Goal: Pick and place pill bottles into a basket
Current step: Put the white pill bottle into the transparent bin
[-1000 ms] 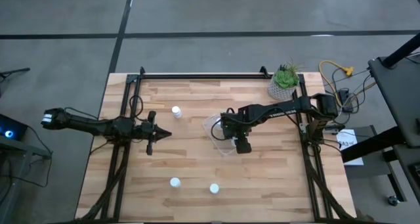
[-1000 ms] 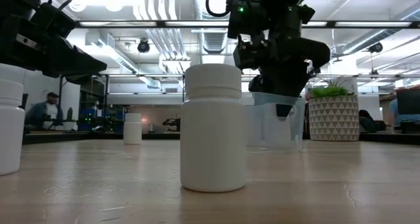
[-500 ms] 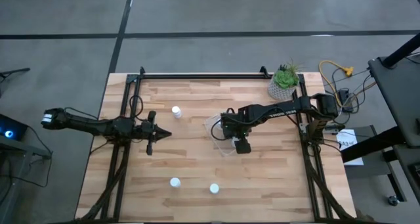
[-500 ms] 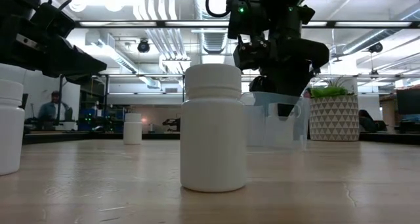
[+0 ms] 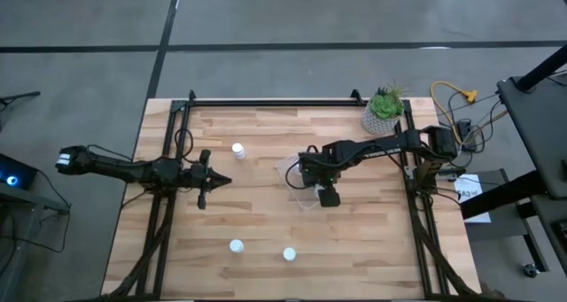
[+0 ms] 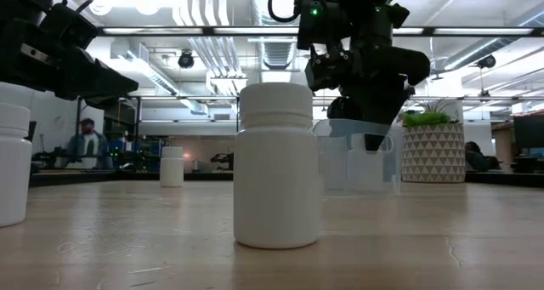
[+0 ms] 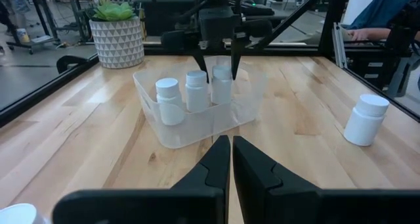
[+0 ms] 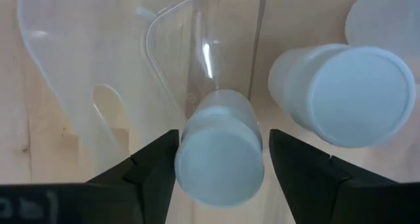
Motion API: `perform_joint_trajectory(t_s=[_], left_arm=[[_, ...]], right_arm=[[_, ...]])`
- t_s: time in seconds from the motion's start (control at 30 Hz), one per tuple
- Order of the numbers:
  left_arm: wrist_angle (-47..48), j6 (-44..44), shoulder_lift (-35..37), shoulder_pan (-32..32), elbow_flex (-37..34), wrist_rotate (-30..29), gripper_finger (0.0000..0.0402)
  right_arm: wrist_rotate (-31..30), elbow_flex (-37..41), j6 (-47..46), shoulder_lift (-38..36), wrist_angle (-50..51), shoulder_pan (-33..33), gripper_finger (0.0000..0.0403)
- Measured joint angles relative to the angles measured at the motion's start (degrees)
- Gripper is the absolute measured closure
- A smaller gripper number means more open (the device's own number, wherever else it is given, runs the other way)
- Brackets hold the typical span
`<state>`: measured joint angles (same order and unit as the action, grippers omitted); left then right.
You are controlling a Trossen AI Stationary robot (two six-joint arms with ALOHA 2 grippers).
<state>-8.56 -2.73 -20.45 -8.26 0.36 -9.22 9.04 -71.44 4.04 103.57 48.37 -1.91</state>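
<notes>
Over the basket (image 7: 197, 115), my right hand (image 8: 220, 155) has just spread apart, freeing the third bottle (image 7: 222, 85); three remain.

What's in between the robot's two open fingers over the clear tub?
A pill bottle stands between the right gripper fingers, inside the clear tub. The right wrist view shows it best.

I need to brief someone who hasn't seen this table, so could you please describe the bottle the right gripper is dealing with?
Find the potted plant at the table's far right corner, then the clear basket beside it mid-table. Three pill bottles stand inside; yours is the pill bottle flanked by the right gripper, its open fingers either side of the cap.
</notes>
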Motion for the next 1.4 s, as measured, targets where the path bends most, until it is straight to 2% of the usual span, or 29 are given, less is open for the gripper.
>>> perform_joint_trajectory(t_s=[0.47,0.73,1.03,1.3,1.4], left_arm=[[-0.04,0.03,0.00,-0.01,0.00,0.00,0.0402],[-0.06,0.02,0.21,-0.01,0.00,0.01,0.0402],[-0.02,0.06,0.23,0.01,0.00,0.01,0.0402],[0.02,0.09,0.22,-0.01,0.00,0.01,0.0402],[0.02,0.49,0.22,0.00,0.00,0.00,0.0402]], right_arm=[[-0.02,-2.92,-0.03,-0.47,3.36,0.00,0.0179],[-0.04,-3.35,-0.71,-3.87,4.75,0.00,0.0179],[-0.58,-3.35,-1.94,-14.42,7.21,0.00,0.0179],[-7.61,-2.20,-2.56,-26.85,6.34,0.02,0.0179],[-8.20,0.00,-2.50,-31.24,3.63,-0.01,0.0179]])
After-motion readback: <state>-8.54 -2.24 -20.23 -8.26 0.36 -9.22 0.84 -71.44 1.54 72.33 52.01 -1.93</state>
